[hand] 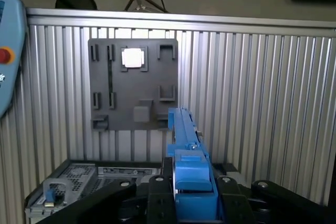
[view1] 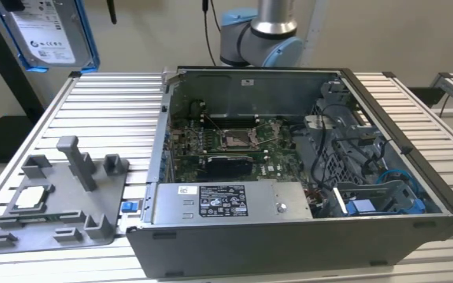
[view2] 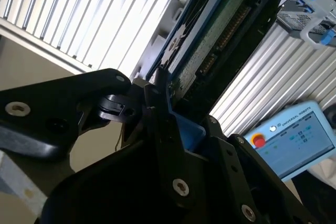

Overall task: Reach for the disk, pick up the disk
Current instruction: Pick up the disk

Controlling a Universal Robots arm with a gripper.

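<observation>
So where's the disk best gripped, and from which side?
Pinch the disk across its two broad faces at one short end, on the blue bracket, coming in end-on. It is a flat slab, so those faces sit parallel. The gripper is shut on it just so, the slab sticking straight out ahead.
</observation>
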